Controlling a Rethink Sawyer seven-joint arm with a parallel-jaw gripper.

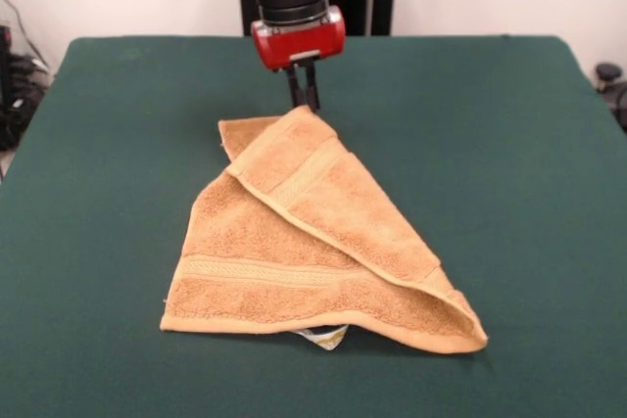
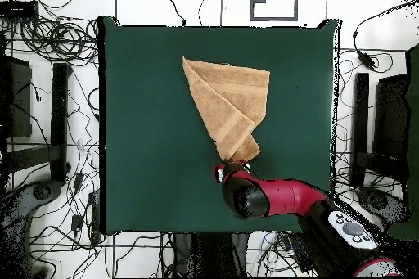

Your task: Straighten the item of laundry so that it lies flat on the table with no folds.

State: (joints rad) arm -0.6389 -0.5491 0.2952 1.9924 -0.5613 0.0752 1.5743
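The item of laundry (image 1: 313, 242) is a golden-tan towel lying in a rough triangle on the green table (image 1: 509, 144), one half folded diagonally over the other. A woven band (image 1: 260, 271) runs near its front hem, and a small white tag (image 1: 328, 337) peeks out below that hem. My gripper (image 1: 304, 103) stands at the towel's far corner, which rises to its tips; the narrow fingers look shut on that corner. From overhead the towel (image 2: 233, 100) tapers to a point at the gripper (image 2: 234, 163), whose tips are hidden under the red wrist (image 2: 245, 198).
Green cloth lies all around the towel, widest on the overhead view's left side (image 2: 147, 128). Cables and stands (image 2: 57, 128) surround the table beyond its edges.
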